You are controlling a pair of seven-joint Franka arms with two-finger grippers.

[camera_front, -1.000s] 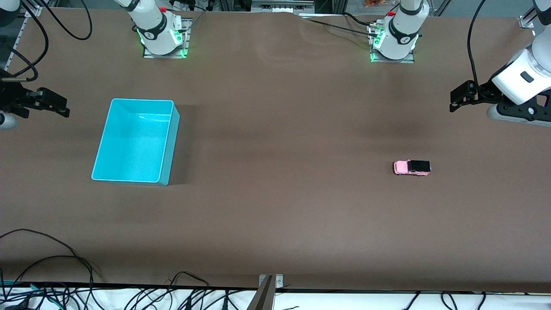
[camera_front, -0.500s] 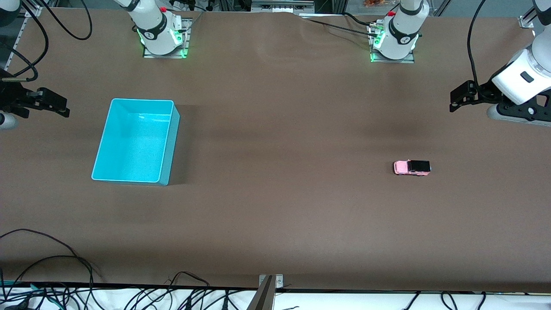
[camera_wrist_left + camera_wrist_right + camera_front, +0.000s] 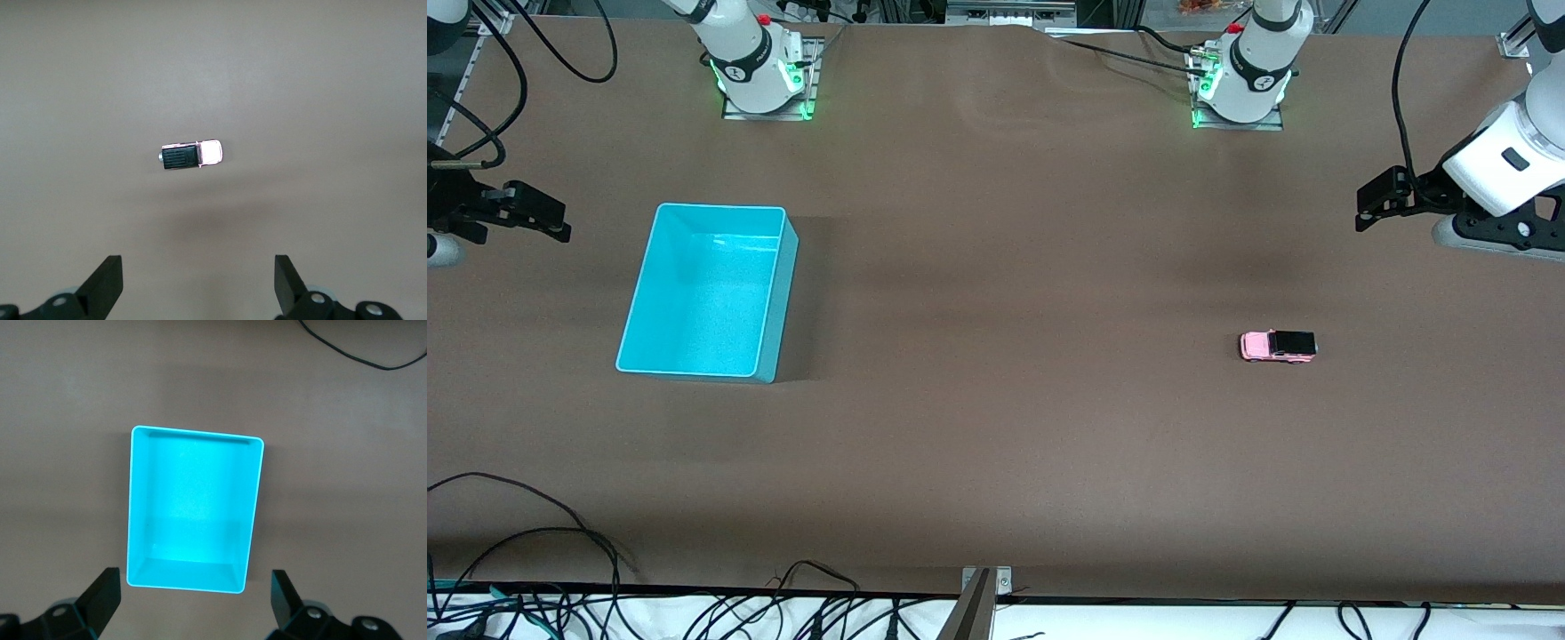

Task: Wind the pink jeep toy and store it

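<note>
A pink jeep toy [image 3: 1278, 346] sits alone on its wheels at the lower right of the front frame, toward the left arm's end of the brown counter [image 3: 1014, 267], well apart from an empty turquoise bin [image 3: 708, 292] at the left of the frame. The left hand [image 3: 1371, 201] hangs high at the right edge, fingers spread wide with nothing between them; the right hand [image 3: 538, 219] waits at the left edge, likewise spread and empty. In the left wrist view the jeep [image 3: 191, 155] shows its black roof, centred ahead of the fingertips [image 3: 107, 283]. The toy looks light, hard and small, likely to skid or roll if nudged; a pinch across its flanks, mid-body, seems safest. The counter's covering is matte and slightly rippled. Loose cables [image 3: 534, 542] trail along the frame's lower edge.
</note>
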